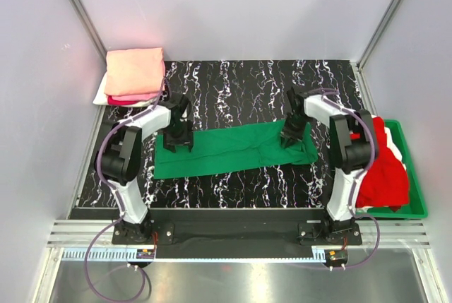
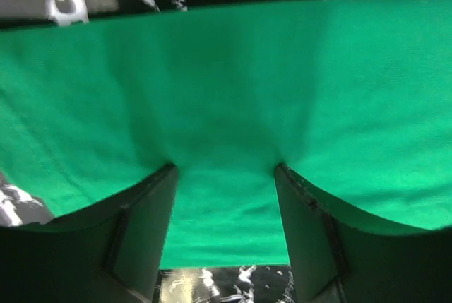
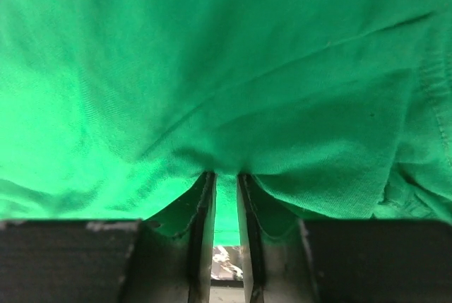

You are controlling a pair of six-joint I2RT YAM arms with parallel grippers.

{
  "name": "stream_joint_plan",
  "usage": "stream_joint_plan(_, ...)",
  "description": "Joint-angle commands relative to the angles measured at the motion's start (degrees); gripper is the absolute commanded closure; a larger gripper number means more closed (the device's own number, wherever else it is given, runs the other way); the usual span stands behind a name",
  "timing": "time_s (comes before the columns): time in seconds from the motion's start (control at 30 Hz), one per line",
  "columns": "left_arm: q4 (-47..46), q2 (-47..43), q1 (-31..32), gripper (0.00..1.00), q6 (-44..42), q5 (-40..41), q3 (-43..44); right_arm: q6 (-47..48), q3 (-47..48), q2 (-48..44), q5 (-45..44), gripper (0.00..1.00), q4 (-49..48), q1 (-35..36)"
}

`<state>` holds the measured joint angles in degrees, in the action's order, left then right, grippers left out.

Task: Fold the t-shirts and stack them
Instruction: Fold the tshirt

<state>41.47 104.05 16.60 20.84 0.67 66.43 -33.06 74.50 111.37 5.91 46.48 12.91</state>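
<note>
Left gripper (image 2: 226, 170) is held spread on the green t-shirt (image 1: 233, 149), laid as a half-folded band mid-table; right gripper (image 3: 224, 179) is parted narrowly at its other end. Folded t-shirts (image 1: 134, 71) are stacked back left; a red t-shirt (image 1: 385, 172) is heaped unfolded in the bin (image 1: 418, 208).

open marbled table (image 1: 240, 84) lies behind my green shirt (image 1: 233, 149); the folded stack (image 1: 134, 70) blocks the far-left corner, the bin (image 1: 419, 193) crowds my right edge.

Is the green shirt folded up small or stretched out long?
Stretched out long. The green shirt lies as a flat strip across the table, far longer than the folded stack in the back left corner.
</note>
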Motion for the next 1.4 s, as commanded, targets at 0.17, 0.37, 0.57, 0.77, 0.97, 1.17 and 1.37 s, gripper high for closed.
stream_joint_plan(0.17, 5.6, 3.8, 0.9, 0.33, -1.8, -0.9, 2.7, 5.0, 39.5, 27.3, 0.1, 0.70, 11.4, -3.2)
stream_joint_plan(0.37, -4.3, -9.1, 4.9, 0.34, 6.4, -24.7, -11.5, 0.2, 87.0, 53.4, 16.2, 0.62, 18.0, -3.3)
stream_joint_plan(0.57, -35.4, -13.4, 25.6, 0.35, 33.6, -39.5, -27.0, -13.5, 75.7, 54.3, 31.3, 0.42, -20.9, -1.7)
stream_joint_plan(0.77, -43.5, -8.3, 37.3, 0.31, 44.5, -37.4, -19.7, -23.5, 82.5, 60.4, 33.3, 0.31, -37.7, 0.4)
stream_joint_plan(0.97, -24.9, -18.6, 37.5, 0.25, 37.7, -28.0, -13.5, -19.1, 81.0, 57.3, 28.4, 0.29, -37.5, -0.2)
stream_joint_plan(1.17, -7.0, -32.4, 37.5, 0.21, 33.8, -12.0, -8.4, -18.1, 78.9, 52.0, 21.4, 0.28, -34.8, -0.8)
stream_joint_plan(1.37, 5.4, -41.4, 37.3, 0.17, 30.8, -0.9, -6.6, -18.1, 76.6, 43.6, 18.9, 0.23, -32.7, -1.5)
